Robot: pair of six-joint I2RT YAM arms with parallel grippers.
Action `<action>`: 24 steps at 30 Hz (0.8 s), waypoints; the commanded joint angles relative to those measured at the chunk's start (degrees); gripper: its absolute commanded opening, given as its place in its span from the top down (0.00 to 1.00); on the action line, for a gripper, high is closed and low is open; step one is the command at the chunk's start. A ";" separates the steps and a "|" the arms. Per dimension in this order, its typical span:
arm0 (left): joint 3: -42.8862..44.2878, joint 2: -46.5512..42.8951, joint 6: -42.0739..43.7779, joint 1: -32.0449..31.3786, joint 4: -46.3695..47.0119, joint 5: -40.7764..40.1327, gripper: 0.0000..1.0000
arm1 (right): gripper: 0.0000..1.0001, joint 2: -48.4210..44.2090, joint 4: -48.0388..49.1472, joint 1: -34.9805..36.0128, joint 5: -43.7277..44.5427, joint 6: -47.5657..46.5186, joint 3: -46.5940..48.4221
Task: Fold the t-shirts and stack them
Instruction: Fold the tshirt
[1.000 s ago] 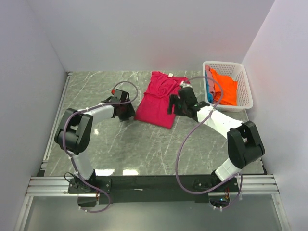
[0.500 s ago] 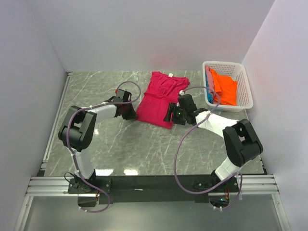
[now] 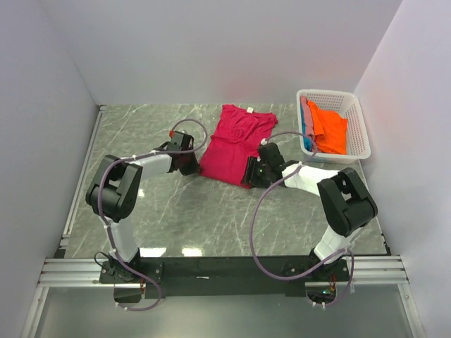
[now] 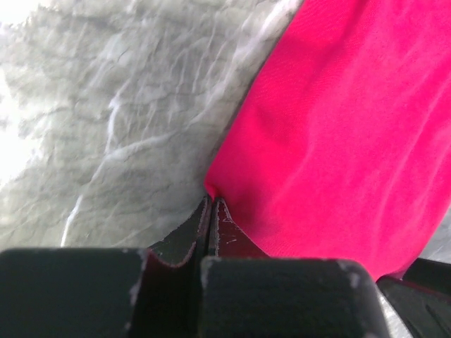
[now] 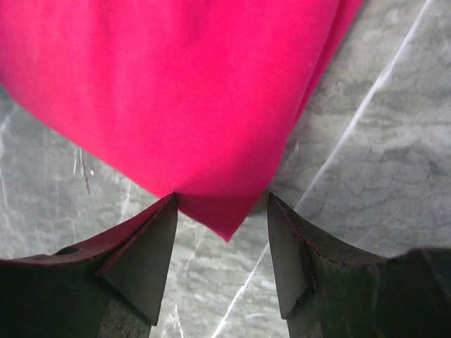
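Observation:
A crimson-pink t-shirt lies flat on the grey marbled table, collar towards the back wall. My left gripper is at its near left corner. In the left wrist view the jaws are pressed together with the tip of that corner pinched between them. My right gripper is at the near right corner. It stands open, with the pointed corner of the shirt lying between its two fingers on the table. An orange t-shirt and a blue-teal one lie in the basket.
A white lattice basket stands at the back right against the side wall. White walls close the table on the left, back and right. Both arms reach low across the table from their bases at the near edge.
The left jaws have closed on the shirt's near left corner. The right gripper has slid towards the near right corner, and its jaws have narrowed around it.

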 commanded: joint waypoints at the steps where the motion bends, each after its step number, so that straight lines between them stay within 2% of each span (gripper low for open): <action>1: -1.96 -1.93 0.79 -0.22 -3.02 -2.92 0.99 | 0.40 1.01 -0.31 0.88 1.88 -0.06 1.16; 4: -2.75 -2.63 0.79 -0.13 -3.37 -2.92 0.99 | 0.45 1.27 -0.39 2.11 1.79 -0.06 0.72; 7: -4.24 -3.85 0.44 -0.22 -2.85 -4.59 0.99 | 0.60 0.75 -1.09 3.34 2.31 0.21 0.63; 12: -6.35 -6.49 0.09 -0.22 -2.23 -4.41 0.99 | 0.64 -0.66 -2.76 4.75 4.51 0.12 0.63; 13: -6.70 -7.02 0.08 -0.13 -2.23 -4.59 0.99 | 0.70 -0.84 -3.29 5.18 4.51 0.03 0.55; 14: -7.49 -7.63 0.00 -0.13 -2.67 -4.85 0.99 | 0.80 -1.10 -3.38 5.36 4.25 0.03 0.46; 18: -11.71 -13.59 -0.79 -0.22 -3.37 -6.17 0.99 | 0.86 -3.82 -4.35 7.82 4.25 0.64 -2.08; 20: -14.61 -16.24 -1.14 -0.22 -3.99 -6.78 0.99 | 0.94 -5.23 -4.53 9.49 2.85 1.17 -3.66; 24: -18.74 -25.71 -3.60 -2.23 -9.68 -9.85 0.99 | 1.00 -11.27 -4.61 12.56 -1.90 3.45 -7.97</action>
